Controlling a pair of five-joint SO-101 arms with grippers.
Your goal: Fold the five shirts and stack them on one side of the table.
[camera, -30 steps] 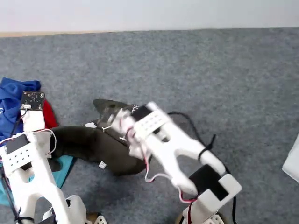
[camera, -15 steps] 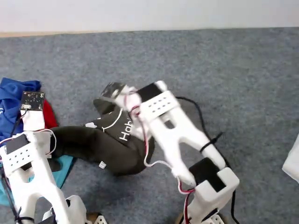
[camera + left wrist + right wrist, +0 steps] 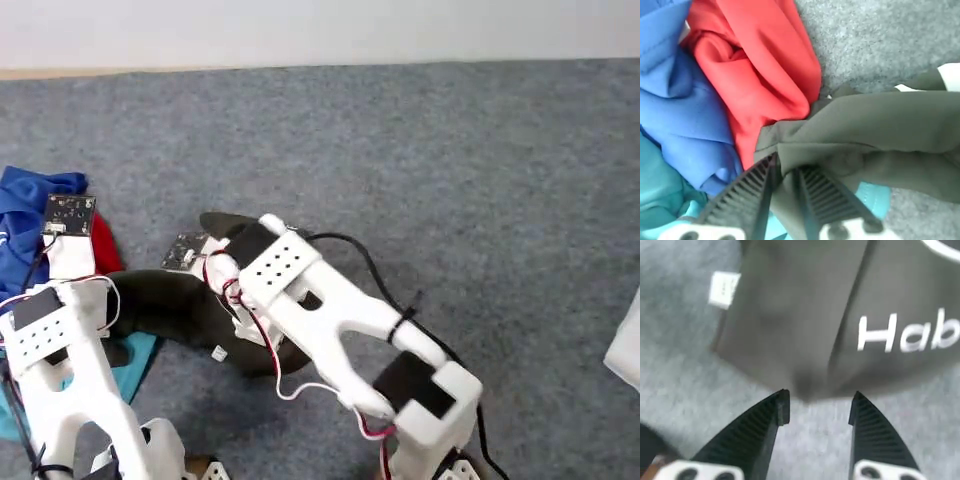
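Grey, carpet-like cloth covered the whole table point(image 3: 480, 170). In the high view the white right arm point(image 3: 330, 320) slanted across it from the near edge toward the middle, with a black cable point(image 3: 375, 275) looping beside it. The white left arm point(image 3: 70, 370) rose at the near left corner.

A dark olive shirt point(image 3: 180, 310) lay crumpled between the two arms, running from the left arm's wrist to beneath the right arm's forward end. Beyond the left arm, at the table's left edge, a blue shirt point(image 3: 25, 215) was bunched up. A red shirt point(image 3: 106, 250) pressed against it on the side toward the olive one. A teal shirt point(image 3: 140, 352) lay beneath the left arm, partly under the olive cloth. Well apart from these, a piece of white cloth point(image 3: 628, 350) showed at the right edge; whether it was a shirt could not be told.

The left gripper point(image 3: 786, 170) had its ribbed jaws drawn nearly together, pinching a fold of the olive shirt just beside the red and blue ones. The right gripper point(image 3: 820, 396) had its jaws spread wide with nothing between them, the tips low over the grey surface right at the olive shirt's folded edge. White lettering point(image 3: 910, 335) ran across that part of the shirt, and a small white label point(image 3: 724, 289) stuck out from its side.
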